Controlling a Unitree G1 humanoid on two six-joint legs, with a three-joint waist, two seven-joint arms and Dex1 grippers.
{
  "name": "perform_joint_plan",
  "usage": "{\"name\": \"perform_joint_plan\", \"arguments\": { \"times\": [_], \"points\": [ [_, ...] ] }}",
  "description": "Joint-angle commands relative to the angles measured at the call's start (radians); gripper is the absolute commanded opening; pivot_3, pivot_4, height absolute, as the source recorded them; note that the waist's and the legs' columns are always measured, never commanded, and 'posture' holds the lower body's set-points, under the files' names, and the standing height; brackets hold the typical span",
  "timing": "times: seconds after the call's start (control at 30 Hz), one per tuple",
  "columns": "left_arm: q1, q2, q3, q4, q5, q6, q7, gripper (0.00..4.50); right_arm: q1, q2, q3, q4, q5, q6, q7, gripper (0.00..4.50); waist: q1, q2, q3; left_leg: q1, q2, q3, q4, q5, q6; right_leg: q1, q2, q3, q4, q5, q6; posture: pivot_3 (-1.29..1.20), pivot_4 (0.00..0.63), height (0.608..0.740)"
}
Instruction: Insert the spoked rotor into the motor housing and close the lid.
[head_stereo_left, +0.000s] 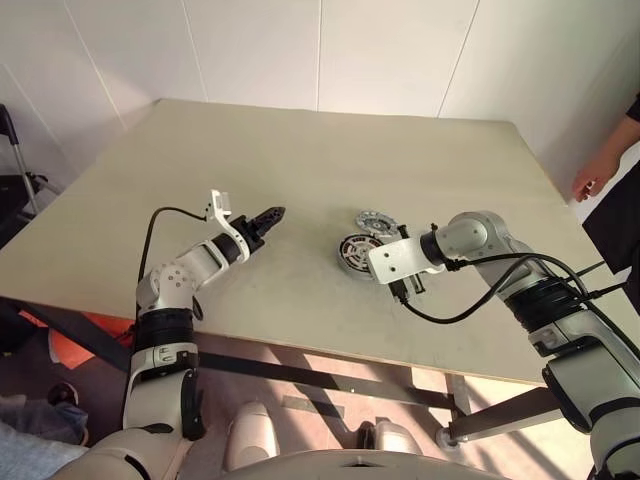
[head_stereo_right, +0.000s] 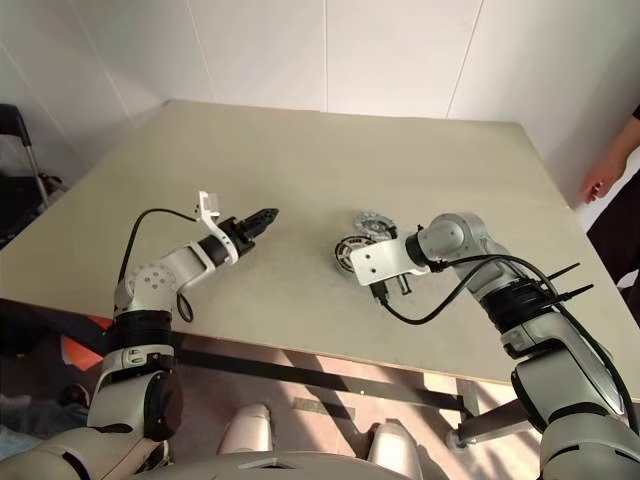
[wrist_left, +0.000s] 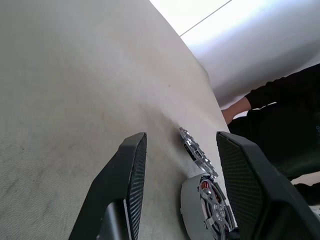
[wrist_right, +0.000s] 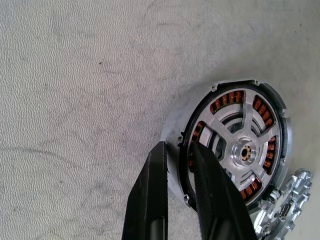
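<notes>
While right claw (wrist_right: 177, 200) closes on rim of motor housing (wrist_right: 232, 150), fingers astride its near-left edge, left claw (head_stereo_left: 268, 217) hangs released, well apart to left over worktop (head_stereo_left: 300, 180). Housing lies flat right of centre: black ring, copper-red windings, pale spoked centre with small hub. Judged heavy, stiff, smooth metal, likely slippery; rim safest hold, windings fragile. Lid (head_stereo_left: 375, 221), silvery, slotted rim, sits touching housing's far side.
</notes>
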Motion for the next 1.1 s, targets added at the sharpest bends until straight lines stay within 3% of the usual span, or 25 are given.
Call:
{"name": "perform_joint_plan", "arguments": {
  "times": [0.03, 0.27, 0.47, 0.67, 0.77, 0.83, 0.93, 1.1],
  "points": [
    [-0.012, 0.001, 0.008, -0.027, -0.018, -0.017, -0.001, 2.35, 0.002, -0.004, 0.001, -0.002, -0.012, 0.000, -0.003, 0.09, -0.006, 0.000, 0.000, 0.001, 0.000, 0.000, 0.000, 0.000, 0.000, 0.001, 0.000, 0.000, 0.000, 0.000, 0.000, 0.00, 0.000, 0.740],
    [-0.010, -0.008, 0.002, -0.020, -0.013, -0.024, 0.002, 2.35, -0.003, -0.004, -0.018, -0.009, -0.005, 0.040, -0.017, 0.04, -0.013, -0.001, 0.000, 0.001, 0.000, 0.000, 0.000, 0.000, 0.000, 0.001, 0.000, 0.000, 0.000, 0.000, 0.000, 0.00, 0.000, 0.740],
    [0.016, -0.018, 0.007, -0.043, -0.022, -0.024, 0.015, 2.35, -0.015, -0.006, -0.093, -0.165, 0.089, 0.270, 0.008, 0.04, -0.018, 0.000, 0.001, 0.000, 0.000, 0.000, 0.000, 0.000, 0.000, 0.000, 0.000, 0.000, 0.000, 0.000, 0.000, 0.00, 0.000, 0.740],
    [0.083, -0.046, 0.010, -0.084, -0.026, -0.035, 0.037, 2.35, -0.150, -0.018, -0.176, -0.329, 0.214, 0.775, 0.082, 0.04, -0.020, 0.001, 0.001, -0.009, 0.000, 0.000, -0.002, 0.000, 0.000, -0.010, 0.001, 0.000, 0.000, 0.000, 0.000, 0.00, 0.000, 0.740],
    [0.110, -0.053, 0.022, -0.114, -0.035, -0.039, 0.053, 2.35, -0.207, 0.022, -0.165, -0.396, 0.276, 1.128, 0.066, 0.04, -0.017, 0.001, 0.001, -0.010, 0.001, 0.000, -0.002, 0.000, 0.000, -0.010, 0.001, 0.000, -0.001, 0.000, 0.000, 0.00, 0.000, 0.740],
    [0.124, -0.048, 0.035, -0.127, -0.041, -0.040, 0.064, 2.35, -0.268, 0.108, -0.163, -0.378, 0.309, 1.407, -0.011, 0.04, -0.021, 0.001, 0.001, -0.009, 0.001, 0.000, -0.003, 0.000, 0.000, -0.011, 0.001, 0.000, -0.001, 0.000, 0.000, 0.00, 0.000, 0.740],
    [0.147, -0.043, 0.046, -0.160, -0.050, -0.036, 0.081, 2.35, -0.329, 0.218, -0.185, -0.308, 0.329, 1.680, -0.136, 0.04, -0.018, 0.001, 0.002, -0.007, 0.001, 0.000, -0.004, 0.002, -0.003, -0.011, 0.002, 0.000, 0.002, 0.000, -0.001, 0.00, 0.000, 0.740],
    [0.205, -0.032, 0.069, -0.234, -0.080, -0.021, 0.115, 2.35, -0.392, 0.410, -0.320, -0.103, 0.306, 1.827, -0.401, 0.04, -0.010, 0.002, 0.002, -0.007, 0.001, 0.000, -0.004, 0.003, -0.006, -0.011, 0.001, 0.001, 0.003, 0.000, 0.000, 0.00, 0.000, 0.740]
  ]
}}
